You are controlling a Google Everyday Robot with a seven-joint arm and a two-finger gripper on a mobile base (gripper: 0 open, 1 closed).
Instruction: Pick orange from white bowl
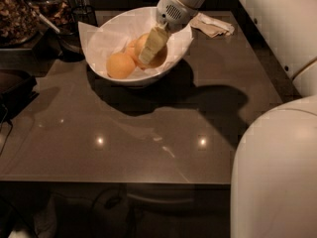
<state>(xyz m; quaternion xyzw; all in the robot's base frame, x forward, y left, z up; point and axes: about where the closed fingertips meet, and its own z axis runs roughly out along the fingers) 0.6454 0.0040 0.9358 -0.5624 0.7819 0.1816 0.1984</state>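
**Oblique view of a picking trial**

We are looking down and across a dark, glossy brown bench (148, 138). Toward its far side a large, glossy white bowl (131, 79) with a slanted, uneven rim is sitting. A sheet of white paper (99, 36) is lining it and poking up past the rim.

Three round, smooth, pale yellow-orange fruits are lying inside the bowl. We are marking the orange (159, 53) at the right of the group as the one under the hand. A second orange (120, 65) is resting at the front left. A third orange (131, 48) is showing only in part, behind and between the other two.

The robot's long white arm (277, 29) is reaching in from the upper right. Its pale cream hand (150, 51) is pointing down into the bowl and lying across the front of the right-hand orange. We are unable to tell whether the closed hand is grasping the fruit, or whether that orange is resting on the paper or raised off it.

To the right of the bowl and apart from it, a crumpled beige napkin (213, 26) is lying near the far edge of the bench. At the far left, dark glass jars (17, 14) with brown contents are standing. The robot's rounded white body (272, 182) is filling the lower right, and the arm's shadow is falling across the bench below the bowl.
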